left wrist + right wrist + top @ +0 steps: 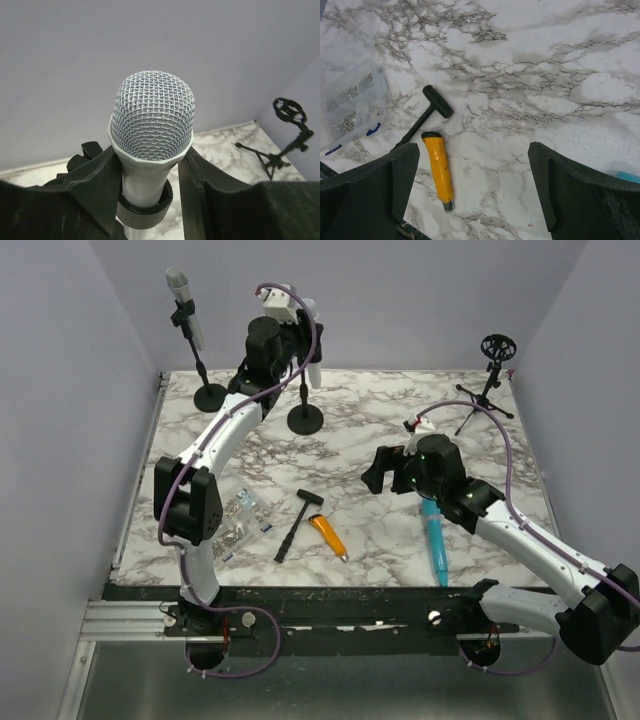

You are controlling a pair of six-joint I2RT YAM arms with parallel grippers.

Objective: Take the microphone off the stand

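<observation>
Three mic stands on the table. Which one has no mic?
The tripod stand at far right: its ring clip is empty. The far-left stand is loaded, and the left gripper flanks the microphone in the middle stand.

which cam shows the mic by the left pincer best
Left wrist: the microphone fills the frame, mesh head and stand clip sharp. Top external shows only its white body beside the left arm. Right wrist shows none of it.

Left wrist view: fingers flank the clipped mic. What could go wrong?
The microphone sits in the clip ring; a sideways pull instead of straight up could tip the stand on its small base. The left gripper flanks the smooth handle just below the head; a weak grip may slip.
</observation>
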